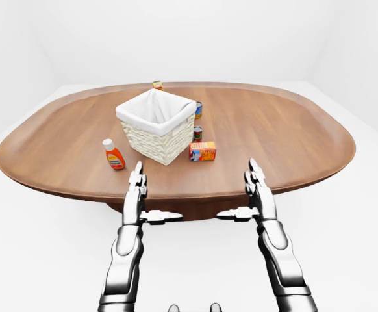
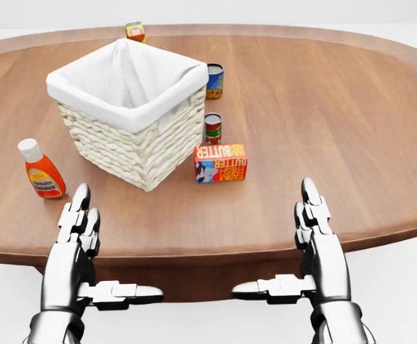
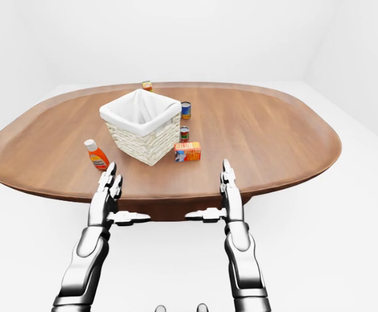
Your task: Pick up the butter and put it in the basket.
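The butter (image 2: 221, 163) is a red and orange box lying on the wooden table (image 2: 323, 107), just right of the basket's lower corner. The wicker basket (image 2: 126, 107) has a white cloth lining and nothing in it. My left hand (image 2: 79, 247) hovers at the table's near edge, below the orange bottle, fingers straight and open. My right hand (image 2: 316, 236) mirrors it at lower right, below and right of the butter, also open and holding nothing. Both hands are well apart from the butter.
An orange sauce bottle (image 2: 42, 170) stands left of the basket. Two small cans (image 2: 213, 127) (image 2: 214, 80) stand right of the basket, above the butter. A small box (image 2: 135, 31) sits near the table's top edge. White floor surrounds the oval table.
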Motion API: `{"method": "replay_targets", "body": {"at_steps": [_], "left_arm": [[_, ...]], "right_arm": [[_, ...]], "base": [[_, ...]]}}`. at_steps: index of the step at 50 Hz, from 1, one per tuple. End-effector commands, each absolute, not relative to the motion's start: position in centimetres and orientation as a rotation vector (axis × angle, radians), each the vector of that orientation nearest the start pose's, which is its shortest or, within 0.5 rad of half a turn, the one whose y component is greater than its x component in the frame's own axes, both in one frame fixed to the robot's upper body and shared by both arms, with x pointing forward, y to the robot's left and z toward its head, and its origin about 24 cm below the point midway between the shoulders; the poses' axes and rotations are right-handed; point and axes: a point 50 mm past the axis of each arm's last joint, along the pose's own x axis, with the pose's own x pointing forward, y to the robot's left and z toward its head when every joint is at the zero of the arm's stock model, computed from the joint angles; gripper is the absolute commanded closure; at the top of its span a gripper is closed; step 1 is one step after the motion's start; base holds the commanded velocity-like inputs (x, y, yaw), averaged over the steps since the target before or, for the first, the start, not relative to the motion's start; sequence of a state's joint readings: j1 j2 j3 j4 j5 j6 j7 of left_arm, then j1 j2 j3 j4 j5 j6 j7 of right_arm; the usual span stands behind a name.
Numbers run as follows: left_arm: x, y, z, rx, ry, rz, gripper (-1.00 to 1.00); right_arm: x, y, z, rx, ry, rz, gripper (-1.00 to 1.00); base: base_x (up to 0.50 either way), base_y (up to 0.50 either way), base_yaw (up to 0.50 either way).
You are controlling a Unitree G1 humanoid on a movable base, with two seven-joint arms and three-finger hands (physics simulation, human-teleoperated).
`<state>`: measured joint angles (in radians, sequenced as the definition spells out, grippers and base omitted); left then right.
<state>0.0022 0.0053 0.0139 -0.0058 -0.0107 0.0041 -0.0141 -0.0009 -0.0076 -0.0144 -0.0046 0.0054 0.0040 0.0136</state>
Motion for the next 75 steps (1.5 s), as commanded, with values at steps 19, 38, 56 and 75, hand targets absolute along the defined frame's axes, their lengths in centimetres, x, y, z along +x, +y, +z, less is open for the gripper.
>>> {"method": "replay_targets", "body": {"at_steps": [19,38,56,75], "left_arm": [[24.9,15.6,7.2,-0.002,-0.081,-0.012,-1.00],[24.4,16.9,17.1,0.123,-0.503,0.006,-1.00],[24.1,16.6,20.1,0.159,-0.637,-0.010,-1.00],[23.8,16.6,20.7,0.159,-0.668,-0.010,-1.00]], "right_arm": [[25.4,-15.6,6.1,-0.019,-0.029,0.025,-1.00],[24.9,-15.3,16.5,0.020,-0.480,0.058,-1.00],[24.5,-15.5,19.8,0.065,-0.628,0.069,-1.00],[25.1,-15.7,20.1,0.085,-0.635,0.071,-1.00]], "base": [[0.00,0.00,0.00],[0.00,0.00,0.00],[0.00,0.00,0.00],[0.00,0.00,0.00]]}}
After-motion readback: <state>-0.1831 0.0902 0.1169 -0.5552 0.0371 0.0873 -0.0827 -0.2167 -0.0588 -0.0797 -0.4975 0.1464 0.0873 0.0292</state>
